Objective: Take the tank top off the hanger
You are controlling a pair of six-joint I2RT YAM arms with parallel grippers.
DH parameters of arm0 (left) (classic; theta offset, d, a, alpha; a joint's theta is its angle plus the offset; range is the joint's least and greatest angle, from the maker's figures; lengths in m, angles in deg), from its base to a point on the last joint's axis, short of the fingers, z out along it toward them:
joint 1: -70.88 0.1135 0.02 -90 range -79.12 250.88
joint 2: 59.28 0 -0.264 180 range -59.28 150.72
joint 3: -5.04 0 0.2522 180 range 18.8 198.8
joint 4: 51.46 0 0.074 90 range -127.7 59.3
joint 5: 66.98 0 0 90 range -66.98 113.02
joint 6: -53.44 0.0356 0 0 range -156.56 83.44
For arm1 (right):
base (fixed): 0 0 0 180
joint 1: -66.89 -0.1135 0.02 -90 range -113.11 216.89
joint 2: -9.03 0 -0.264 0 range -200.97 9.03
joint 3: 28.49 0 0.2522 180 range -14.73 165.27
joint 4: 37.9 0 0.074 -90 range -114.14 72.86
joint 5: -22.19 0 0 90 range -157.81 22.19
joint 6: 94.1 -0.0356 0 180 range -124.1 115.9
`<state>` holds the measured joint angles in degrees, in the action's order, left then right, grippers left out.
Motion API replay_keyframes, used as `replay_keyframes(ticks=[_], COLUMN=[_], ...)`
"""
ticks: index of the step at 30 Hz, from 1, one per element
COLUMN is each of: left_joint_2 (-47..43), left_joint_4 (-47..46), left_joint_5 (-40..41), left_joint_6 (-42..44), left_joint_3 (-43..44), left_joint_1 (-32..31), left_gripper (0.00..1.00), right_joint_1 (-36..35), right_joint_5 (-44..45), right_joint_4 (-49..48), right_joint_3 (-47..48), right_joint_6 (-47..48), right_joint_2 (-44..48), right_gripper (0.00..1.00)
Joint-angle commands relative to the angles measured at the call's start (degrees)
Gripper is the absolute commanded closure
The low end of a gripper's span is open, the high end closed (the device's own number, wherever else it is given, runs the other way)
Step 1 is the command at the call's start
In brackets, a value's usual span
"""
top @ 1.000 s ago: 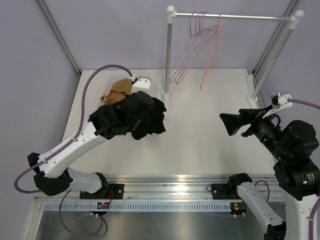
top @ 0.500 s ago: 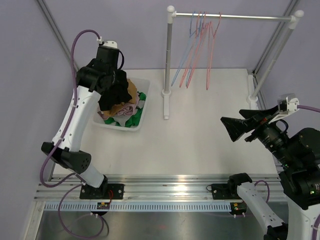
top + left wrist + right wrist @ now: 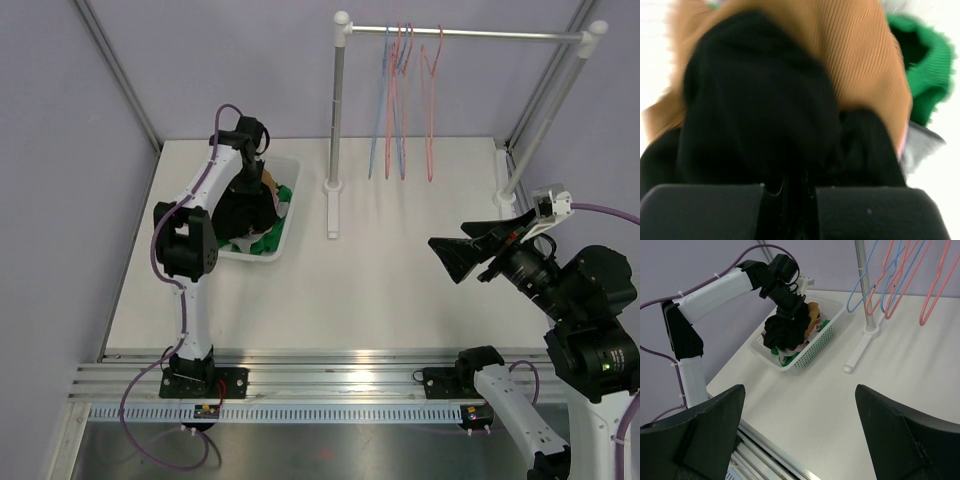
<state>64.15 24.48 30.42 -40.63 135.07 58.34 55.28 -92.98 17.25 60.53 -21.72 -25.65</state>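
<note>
Tank top (image 3: 760, 110), black and bunched, hangs straight down from the left claw (image 3: 790, 192) pinched shut on it, low over the clothes-filled basket (image 3: 815, 345) at the desk's (image 3: 400, 290) far left, the wide-open right claw (image 3: 799, 430) well apart.

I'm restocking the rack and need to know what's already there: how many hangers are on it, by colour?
Blue hangers: 2
Red or pink hangers: 3
Total: 5. They overlap, so this is my best reading. None carries a garment.
</note>
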Motion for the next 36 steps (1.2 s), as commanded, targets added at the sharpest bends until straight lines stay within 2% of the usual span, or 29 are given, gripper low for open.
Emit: replay_keyframes(ticks=[1, 6, 9, 11, 16, 17, 21, 23, 27, 29, 35, 36], left_joint_2=[5.74, 10.68, 11.56, 10.17, -0.46, -2.48, -9.78, -13.21, -19.36, -23.49, -31.40, -35.16], left_joint_4=[4.27, 4.10, 4.62, 5.24, 2.35, 1.38, -2.75, -4.25, -6.44, -8.11, -6.98, -7.15], left_joint_5=[-7.05, -10.12, -11.01, -9.87, -9.41, -10.46, -12.49, -14.68, -15.83, -16.80, -12.60, -11.37], left_joint_6=[-0.23, -1.02, -1.37, -1.81, -5.94, -6.55, -8.84, -9.19, -10.42, -10.60, -10.78, -10.78], left_joint_3=[-0.25, -2.80, -2.37, -1.75, -2.80, -3.24, -5.35, -5.26, -6.05, -7.11, -8.41, -9.38], left_joint_1=[0.23, 1.11, 0.85, 0.67, 1.55, 1.72, 1.73, 1.72, 1.72, 1.72, 1.72, 1.72], left_gripper=[1.00, 1.00, 1.00, 0.96, 0.66, 0.52, 0.33, 0.31, 0.20, 0.01, 0.01, 0.01], right_joint_1=[-0.16, -0.25, -0.16, -0.25, -0.16, -0.16, -0.16, -0.16, -0.16, -0.16, -0.16, -0.25], right_joint_5=[0.03, -0.40, -0.50, -0.32, 0.64, 0.91, 2.84, 3.46, 5.56, 6.79, 10.57, 11.62], right_joint_4=[-2.63, -2.27, -2.01, -1.31, -0.34, 0.18, 1.85, 2.64, 3.79, 4.92, 8.70, 9.15], right_joint_3=[0.06, -1.96, -3.19, -3.11, -1.96, -1.44, -0.38, -0.21, -0.29, -0.47, 1.28, 1.64], right_joint_6=[-0.92, -1.09, -1.01, -0.13, 1.63, 1.89, 2.95, 3.74, 4.62, 5.15, 5.94, 6.11], right_joint_2=[0.13, 1.27, 1.89, 1.98, 1.11, 0.84, -0.30, -0.92, -2.06, -2.50, -4.43, -4.44], right_gripper=[0.01, 0.01, 0.01, 0.01, 0.00, 0.01, 0.01, 0.01, 0.01, 0.01, 0.01, 0.01])
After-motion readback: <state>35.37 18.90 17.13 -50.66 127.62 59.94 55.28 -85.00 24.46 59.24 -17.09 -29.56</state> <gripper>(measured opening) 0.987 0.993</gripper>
